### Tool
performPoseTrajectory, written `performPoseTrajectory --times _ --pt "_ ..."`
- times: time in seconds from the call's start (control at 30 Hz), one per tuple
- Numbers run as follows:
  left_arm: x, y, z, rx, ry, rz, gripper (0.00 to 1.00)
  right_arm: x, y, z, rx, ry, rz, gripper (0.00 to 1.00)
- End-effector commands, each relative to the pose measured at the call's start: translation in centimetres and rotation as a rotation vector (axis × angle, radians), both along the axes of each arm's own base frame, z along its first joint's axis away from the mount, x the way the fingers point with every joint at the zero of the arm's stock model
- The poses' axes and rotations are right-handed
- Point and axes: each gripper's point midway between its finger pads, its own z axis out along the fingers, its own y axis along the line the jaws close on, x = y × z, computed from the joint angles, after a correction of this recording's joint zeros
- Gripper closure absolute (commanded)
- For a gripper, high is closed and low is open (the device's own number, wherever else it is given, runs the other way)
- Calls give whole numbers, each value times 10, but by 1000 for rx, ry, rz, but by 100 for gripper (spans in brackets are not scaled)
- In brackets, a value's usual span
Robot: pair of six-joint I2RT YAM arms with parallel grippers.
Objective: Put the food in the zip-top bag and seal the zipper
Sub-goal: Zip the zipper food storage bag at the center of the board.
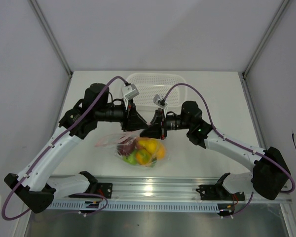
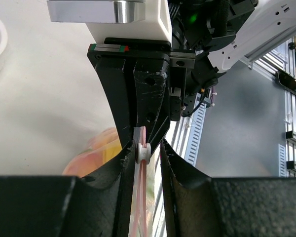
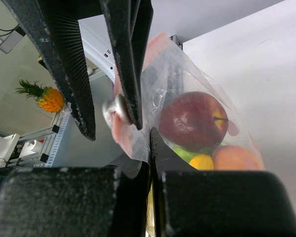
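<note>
The clear zip-top bag (image 1: 164, 157) lies on the table's near middle with the food inside: a dark red apple (image 1: 127, 146), yellow-orange fruit (image 1: 149, 144) and a green apple (image 1: 132, 158). Both grippers meet just above its top edge. My right gripper (image 3: 150, 143) is shut on the bag's top edge by the pink zipper (image 2: 142, 197). Through the film I see the red apple (image 3: 192, 121) and a peach (image 3: 237, 158). My left gripper (image 2: 148, 145) straddles the zipper's white slider (image 2: 143, 153), which touches one finger while a gap shows beside the other.
A white perforated basket (image 1: 153, 89) stands at the table's back middle, behind the arms. An aluminium rail (image 1: 153, 190) runs along the near edge. White walls close in the table on both sides. A toy pineapple (image 3: 48, 98) sits beyond the rail, off the table.
</note>
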Motion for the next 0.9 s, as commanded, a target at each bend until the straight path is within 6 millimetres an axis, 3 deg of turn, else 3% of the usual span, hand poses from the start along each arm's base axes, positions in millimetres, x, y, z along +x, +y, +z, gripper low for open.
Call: performPoseTrajectory --times 0.0,0.3,0.37,0.43,0.73,0.87 --pt "-5 1 15 -32 -41 -16 73 -3 -4 36 87 -100 -2 100" --pt "-5 1 11 -27 -29 -16 82 -3 -4 36 86 -97 -5 100" --pt "-5 0 11 -28 -27 -17 79 -2 -4 37 88 -99 -7 100" --pt "-5 1 10 -26 -26 -16 70 -3 -4 39 90 -101 -7 100" --pt "-5 3 4 -11 -24 -4 76 -2 -4 39 90 -97 -7 100" --pt "-5 4 -1 -2 -16 -4 72 -3 -4 41 92 -98 -5 100"
